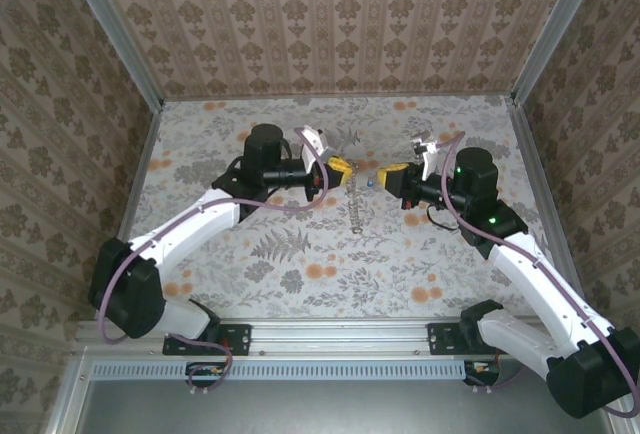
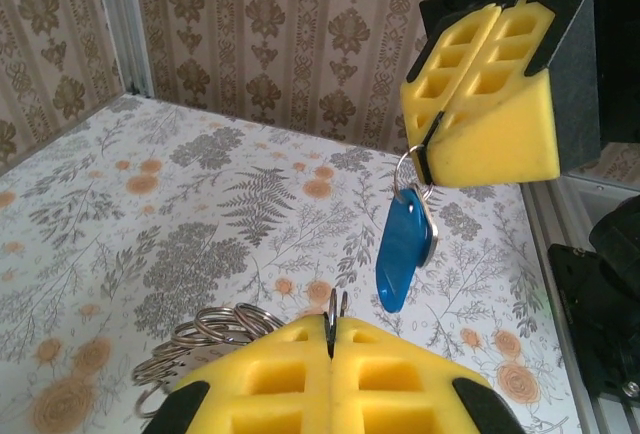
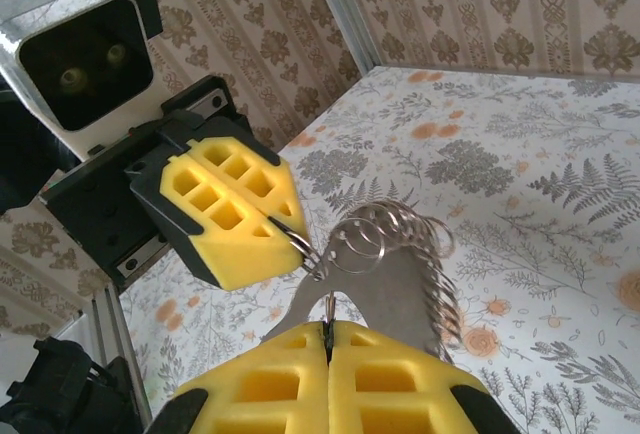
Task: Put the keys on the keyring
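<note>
Left gripper (image 2: 330, 339), jaws pinching keyring (image 2: 205, 334); right gripper (image 2: 428, 146), jaws pinching keys (image 2: 405, 249); both clear of surface (image 2: 150, 224), tips facing, evidently for threading.

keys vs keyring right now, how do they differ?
Colour: the keys are bright blue; the keyring is silvery linked loops.
Holder: the keys hang from the right gripper; the keyring is pinched by the left gripper.
Pose: the keys dangle straight down; the keyring hangs down as a chain.
Shared: both held by shut grippers, not yet joined.

Table (image 1: 300, 264): floral-print covering, grey ferns, orange blooms, pale ground.
</note>
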